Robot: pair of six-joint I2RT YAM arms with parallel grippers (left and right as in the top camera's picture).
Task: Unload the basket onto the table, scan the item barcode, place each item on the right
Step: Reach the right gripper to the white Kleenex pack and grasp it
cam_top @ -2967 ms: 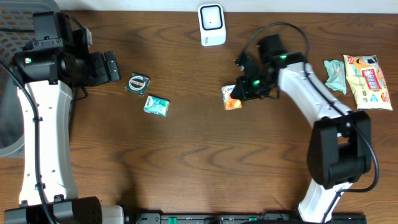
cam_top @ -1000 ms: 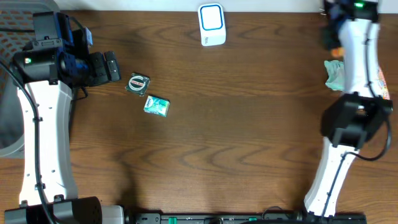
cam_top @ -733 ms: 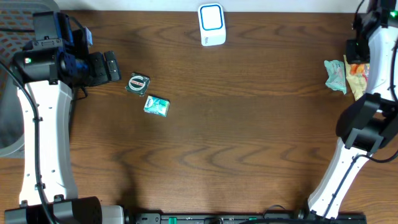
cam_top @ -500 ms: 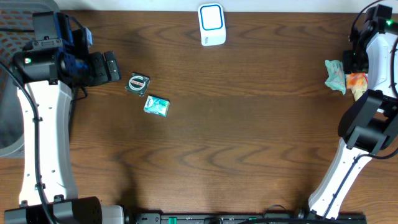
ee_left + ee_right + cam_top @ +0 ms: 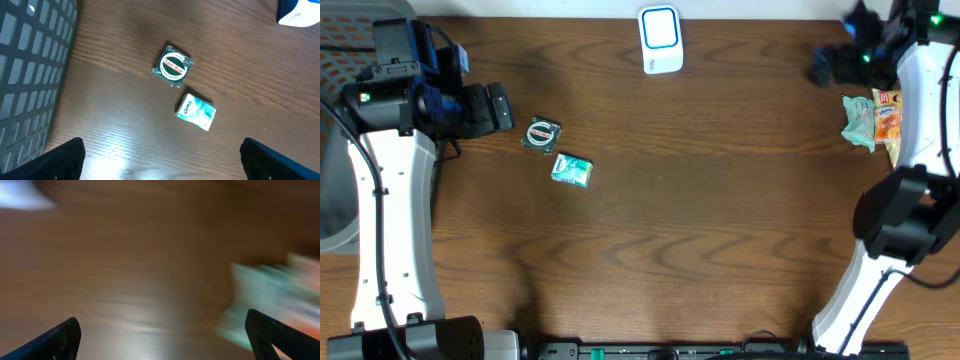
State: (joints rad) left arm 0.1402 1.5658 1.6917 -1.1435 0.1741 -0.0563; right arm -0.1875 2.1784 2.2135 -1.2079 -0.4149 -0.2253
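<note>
Hanging spread and empty, the left gripper [image 5: 161, 150] has the small teal packet [image 5: 196, 112] just ahead of it, beside a square box [image 5: 172, 66]; it looks light, soft and crinkly, probably best pinched across its narrow width, while the right gripper [image 5: 161, 330], also spread, holds nothing.

The scanner [image 5: 660, 40] is sitting at the back of the table [image 5: 700, 230], near the middle. The Zam-Buk box [image 5: 541, 133] is lying on the left side, and a small packet [image 5: 571, 169] is lying just beside it, a bit nearer the front and to the right. At the far right edge, a crumpled packet [image 5: 859, 120] is lying with a snack packet [image 5: 886, 115] touching its right side.
</note>
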